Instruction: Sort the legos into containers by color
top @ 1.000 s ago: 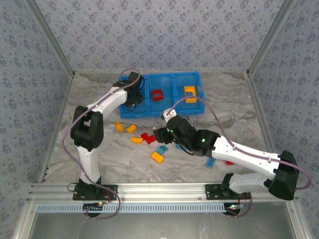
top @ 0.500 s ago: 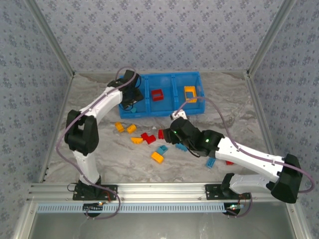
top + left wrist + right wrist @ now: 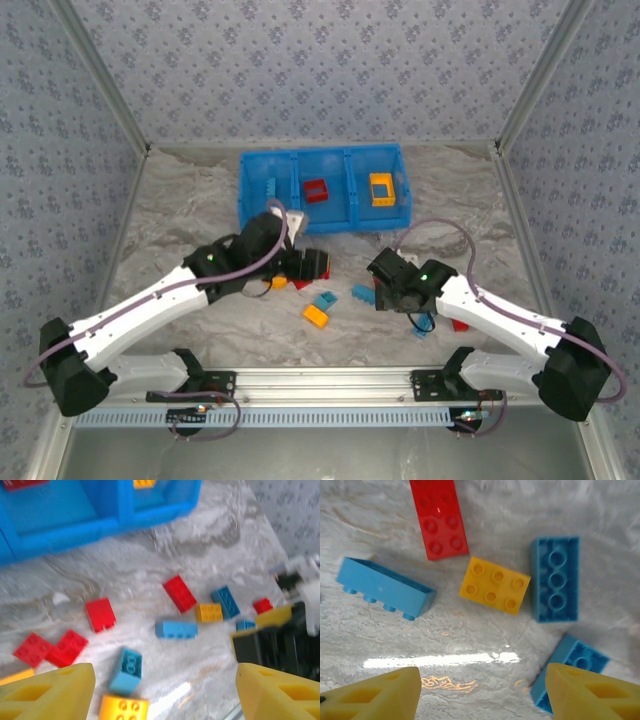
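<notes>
Where the table (image 3: pixel 180 200) runs toward the back wall, blue bin (image 3: pixel 350 222): three compartments side by side, far larger than any brick.
Bin contents, top view: a red frame piece (image 3: pixel 317 190) in the middle compartment, an orange frame piece (image 3: pixel 381 188) in the right one. The left one holds a blue brick.
Loose legos (image 3: pixel 316 316): scattered on the table in front of the bin, between the left arm (image 3: pixel 170 290) and the right arm (image 3: pixel 490 310), none held.
Left gripper (image 3: pixel 165 680): yellow fingers (image 3: pixel 50 690) spread wide with nothing between them, hanging over the bricks near the bin's front wall.
Right gripper (image 3: pixel 482 680): its fingers (image 3: pixel 595 690) spread wide as well, bare table between them.
Top view alone: both arms reach inward, tips near each other. The left arm covers part of the red and orange bricks under it.
Left wrist view adds: those pieces in the open, somewhat blurred. There is a square red brick (image 3: pixel 100 614), a red pair (image 3: pixel 50 650) touching each other, and a teal brick (image 3: pixel 126 670) just beside an orange block (image 3: pixel 123 709). The right arm's black end sits at the right edge.
Right wrist view adds: stud detail the other views lack. An orange six-stud brick (image 3: pixel 495 585) lies near a long red brick (image 3: pixel 439 519) and just beside a dark blue brick (image 3: pixel 555 578) that lies hollow side up. A light blue brick (image 3: pixel 385 588) is tipped on its side, and another blue brick (image 3: pixel 570 672) lies close by the right finger.
</notes>
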Robot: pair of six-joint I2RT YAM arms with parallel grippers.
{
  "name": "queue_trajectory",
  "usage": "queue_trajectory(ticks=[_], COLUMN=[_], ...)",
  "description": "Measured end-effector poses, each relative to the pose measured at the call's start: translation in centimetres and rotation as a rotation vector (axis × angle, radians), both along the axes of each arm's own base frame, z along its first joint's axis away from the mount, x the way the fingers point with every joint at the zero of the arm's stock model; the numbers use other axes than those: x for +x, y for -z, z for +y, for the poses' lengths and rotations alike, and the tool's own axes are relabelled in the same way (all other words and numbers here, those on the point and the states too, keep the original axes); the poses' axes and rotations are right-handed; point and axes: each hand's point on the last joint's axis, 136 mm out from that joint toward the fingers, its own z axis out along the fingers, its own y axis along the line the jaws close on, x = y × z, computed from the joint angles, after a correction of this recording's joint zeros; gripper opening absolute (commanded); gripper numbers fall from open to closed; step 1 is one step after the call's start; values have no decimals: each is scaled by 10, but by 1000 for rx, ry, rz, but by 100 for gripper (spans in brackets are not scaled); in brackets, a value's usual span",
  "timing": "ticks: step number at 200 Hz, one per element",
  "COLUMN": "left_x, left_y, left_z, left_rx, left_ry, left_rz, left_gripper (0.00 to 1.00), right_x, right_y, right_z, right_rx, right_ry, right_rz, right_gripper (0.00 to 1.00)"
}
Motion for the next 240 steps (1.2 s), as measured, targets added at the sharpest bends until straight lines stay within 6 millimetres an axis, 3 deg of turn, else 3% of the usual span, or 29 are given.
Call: queue_trajectory(ticks=[30,53,130,183,211,240], left_x=[-34,-46,-45,-43,-42,-42], left_y=[39,46,31,19,6,-3], left_z=[3,4,5,2,0,1], left_rx=[50,49,5,-18,-42,-63], left_ry=[78,103,97,95,94,92], left_rz=[42,46,6,-11,-28,-44], left_gripper=[74,74,74,74,75,75], right_x=[-7,-3,8,44,64,69], right_y=[26,32,46,42,42,42], right_z=[5,3,-10,-6,-15,-27], right_rx=[23,-25,-259,-370,-392,-402], right_ry=[62,64,-46,-125,-125,-133], right_rz=[78,99,162,159,175,197], right_gripper=[65,63,64,68,67,65])
